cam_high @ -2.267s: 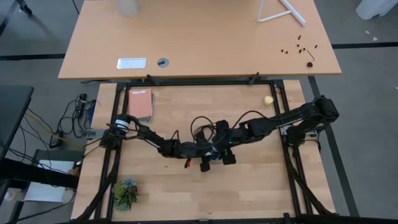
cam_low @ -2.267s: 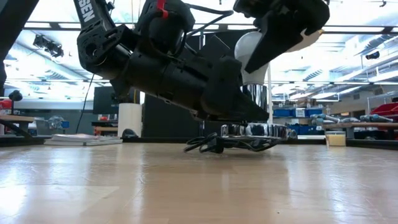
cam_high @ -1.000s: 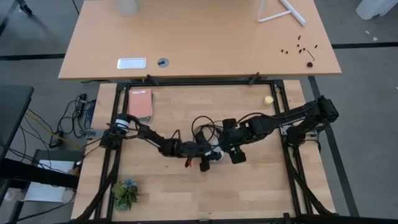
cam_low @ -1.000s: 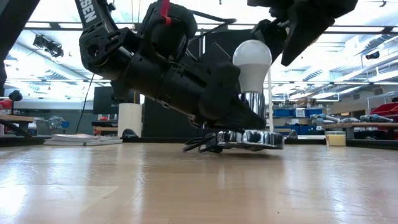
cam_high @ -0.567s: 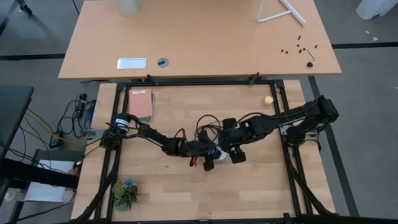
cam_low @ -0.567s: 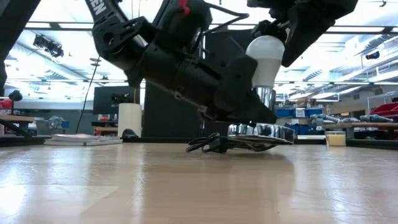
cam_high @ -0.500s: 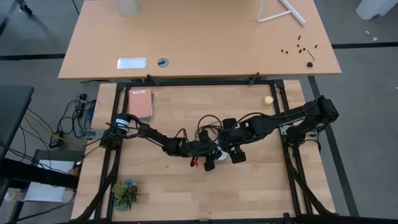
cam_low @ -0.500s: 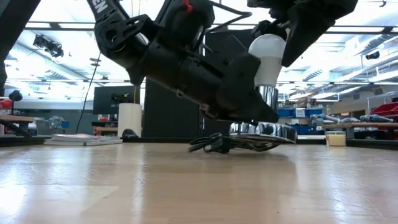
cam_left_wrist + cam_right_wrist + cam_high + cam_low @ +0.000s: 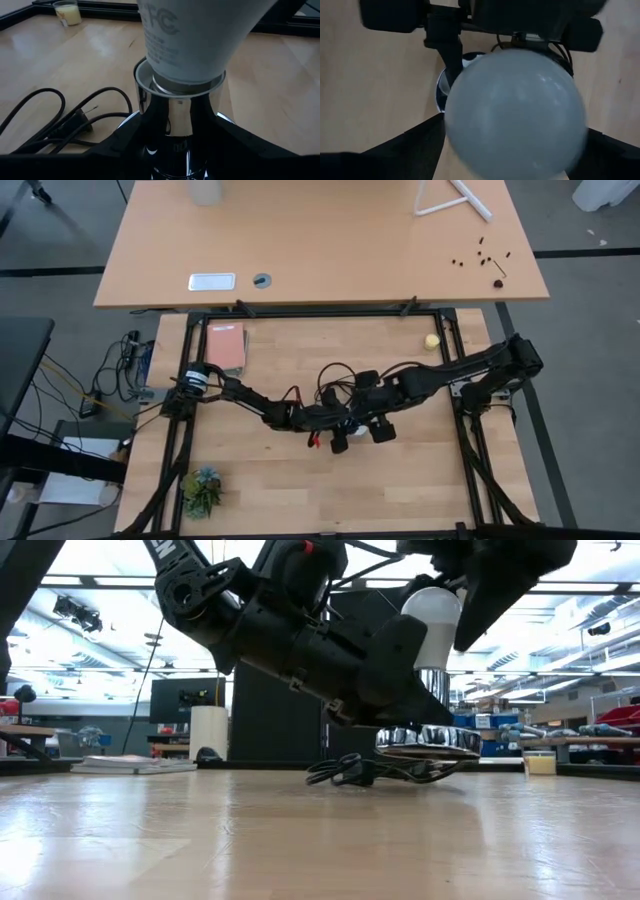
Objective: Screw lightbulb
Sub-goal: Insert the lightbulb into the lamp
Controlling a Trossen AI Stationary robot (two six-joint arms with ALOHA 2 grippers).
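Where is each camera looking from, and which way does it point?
High: above, straight down on both arms meeting mid-table.
Low: table height, level at the lightbulb in its chrome socket.
Left wrist: close on the socket; own fingers flank it.
Right wrist: down on the bulb's globe.
All share the bulb.

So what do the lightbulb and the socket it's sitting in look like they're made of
The lightbulb: matte white, likely frosted glass or plastic, with grey print on its neck. The socket: probably polished, chrome-like metal, since it mirrors the bulb and the wood. The table: pale wood grain.
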